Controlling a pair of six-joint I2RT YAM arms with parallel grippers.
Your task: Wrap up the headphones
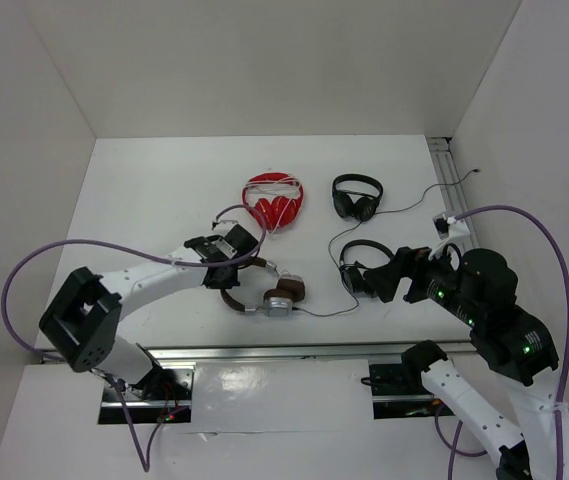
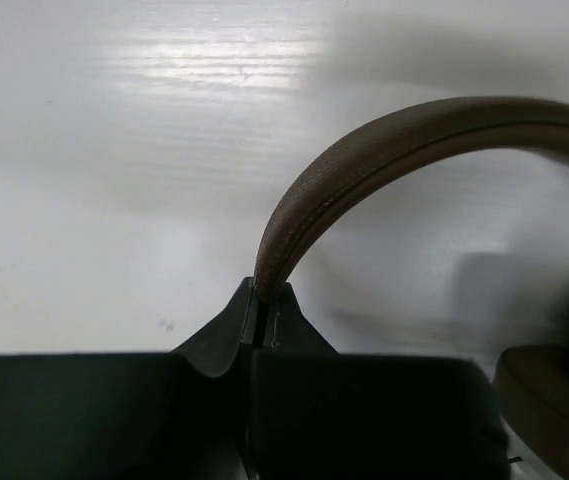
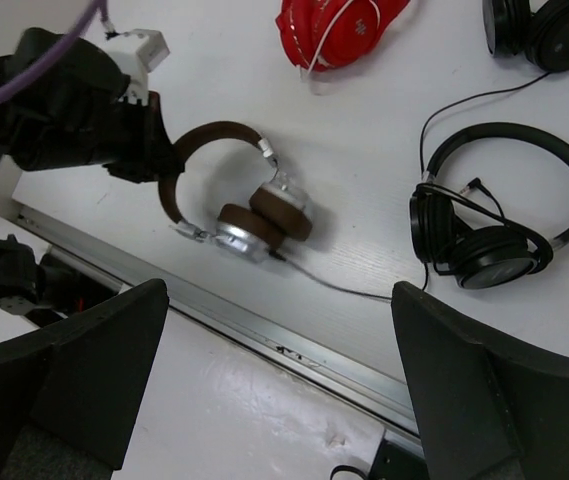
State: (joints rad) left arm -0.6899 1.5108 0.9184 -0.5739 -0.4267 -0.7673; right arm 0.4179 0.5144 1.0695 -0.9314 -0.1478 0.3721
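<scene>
The headphones [image 1: 269,292], with brown headband, brown pads and silver cups, lie near the table's front edge. Their thin dark cable [image 1: 326,314] trails right from the cups. My left gripper [image 1: 226,268] is shut on the brown headband [image 2: 364,170], which arcs up and right out of the closed jaws [image 2: 264,300]; a brown ear pad [image 2: 554,400] shows at the lower right. The right wrist view shows the headphones [image 3: 234,210] with the left gripper [image 3: 149,150] on the band. My right gripper [image 1: 384,275] is open and empty, hovering right of them, its fingers [image 3: 94,350] wide apart.
A red pair with white cord [image 1: 274,200] lies at the back centre. One black pair [image 1: 356,197] lies beside it, another [image 1: 362,268] lies just under my right gripper. A metal rail [image 1: 264,351] runs along the near table edge. White walls enclose the table.
</scene>
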